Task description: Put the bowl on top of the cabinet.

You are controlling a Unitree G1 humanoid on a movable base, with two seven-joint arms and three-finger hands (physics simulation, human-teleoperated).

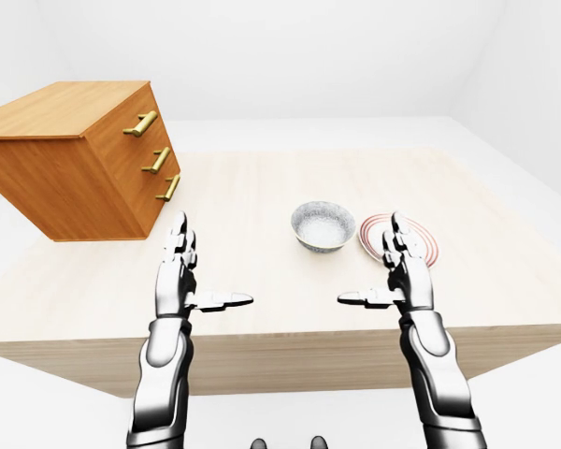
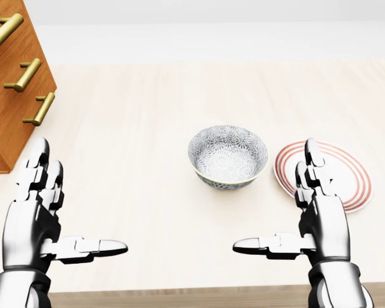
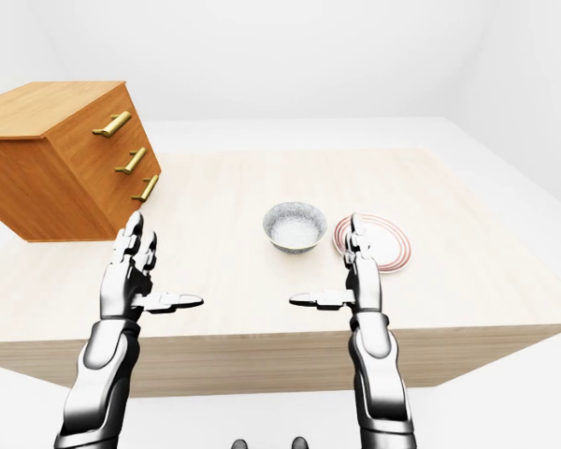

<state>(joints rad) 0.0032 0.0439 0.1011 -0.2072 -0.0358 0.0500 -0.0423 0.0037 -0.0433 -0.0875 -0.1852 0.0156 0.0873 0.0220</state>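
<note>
A grey patterned bowl [image 2: 228, 156] stands upright on the pale wooden table [image 2: 147, 147], near the middle of the head view. The wooden cabinet [image 1: 70, 154] with three brass drawer handles sits at the table's upper left. My left hand [image 2: 58, 212] hovers at the lower left, open, fingers up and thumb pointing right. My right hand [image 2: 292, 208] hovers at the lower right, open, thumb pointing left, just below and right of the bowl. Neither hand touches anything.
A white plate [image 2: 346, 173] with red rings lies right of the bowl, partly behind my right hand's fingers. The table's near edge [image 1: 290, 351] runs below my hands. White floor and walls surround the table.
</note>
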